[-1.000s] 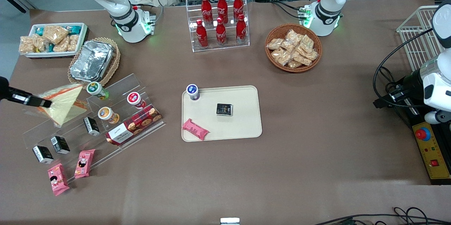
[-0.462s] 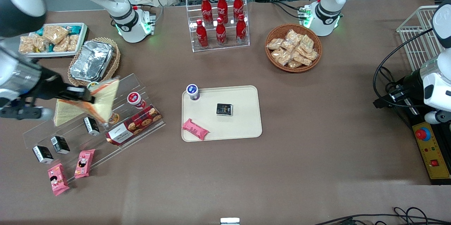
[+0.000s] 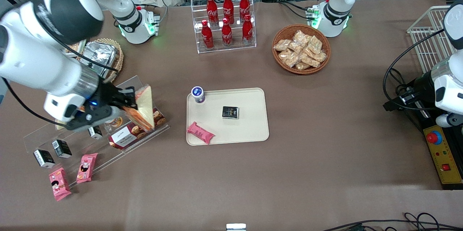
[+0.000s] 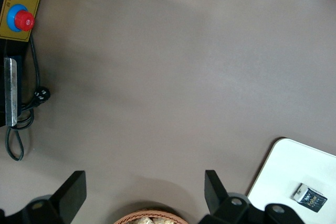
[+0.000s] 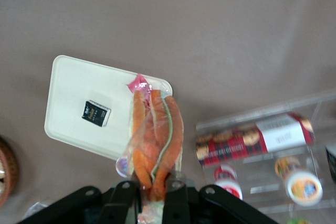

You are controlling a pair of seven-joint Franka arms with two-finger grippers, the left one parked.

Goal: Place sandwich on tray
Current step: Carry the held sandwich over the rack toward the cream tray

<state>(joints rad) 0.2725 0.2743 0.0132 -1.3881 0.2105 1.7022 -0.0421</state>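
Observation:
The clear-wrapped sandwich [image 3: 144,108] hangs in the air above the acrylic stand, held by my right gripper [image 3: 126,103]. Seen from the wrist, the sandwich [image 5: 156,139] shows orange-red layers with a thin green stripe, and the gripper [image 5: 153,192] is shut on its lower end. The cream-beige tray [image 3: 249,129] lies flat mid-table, toward the parked arm's end from the sandwich; the tray [image 5: 73,93] carries a small black box [image 3: 230,112], a pink packet [image 3: 200,132] and a blue-lidded cup [image 3: 198,94].
Below the sandwich an acrylic stepped stand [image 3: 144,82] holds a red plaid cookie box [image 3: 136,128], black boxes and pink packets. A foil container [image 3: 97,61], a cola bottle rack [image 3: 227,21] and a snack basket [image 3: 301,49] stand farther from the camera.
My right arm has carried the sandwich from over the stand's outer end toward the tray, moving level away from the second sandwich, which my arm now hides.

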